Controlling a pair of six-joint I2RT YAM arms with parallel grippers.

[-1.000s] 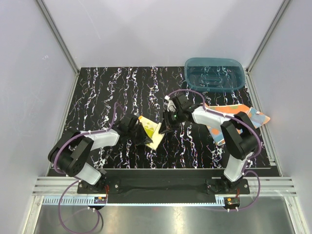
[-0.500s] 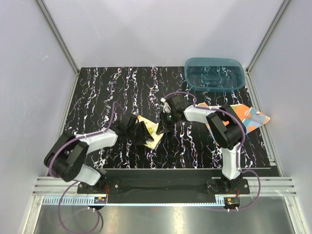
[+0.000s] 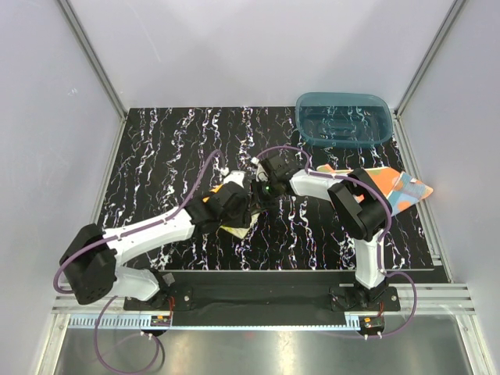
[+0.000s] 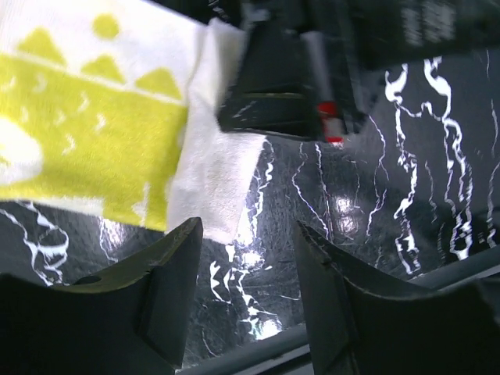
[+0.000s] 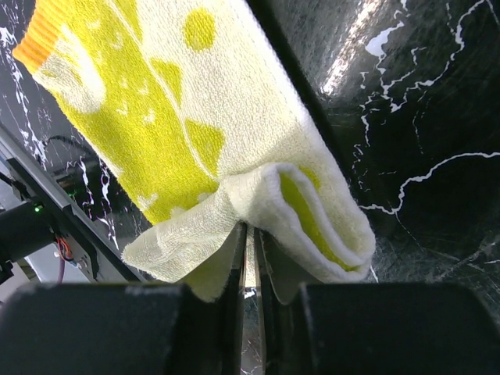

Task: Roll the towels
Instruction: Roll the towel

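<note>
- The yellow towel (image 5: 180,109) lies on the black marbled table (image 3: 156,156), well apart from the teal tub (image 3: 344,117), out to the tub's near-left; its cloth is yellow with pale shapes and a pale band bearing yellow triangles and a dot, and one corner shows an orange edge
- The right gripper (image 5: 250,246) is clenched on that towel; its fingers stand almost together with a doubled-over pale edge of the cloth pinched between them, so the edge curls into a soft fold
- The left gripper (image 4: 248,234) is released, with its fingers well spread and only bare table between them; the towel's pale edge is just beyond its fingertips, not between them
- Both grippers meet at the yellow towel, close together, on the tub's near-left
- The orange towel (image 3: 402,191) lies flat just on the near side of the tub, toward the table's right edge, partly hidden under the right arm (image 3: 355,207); neither gripper touches it
</note>
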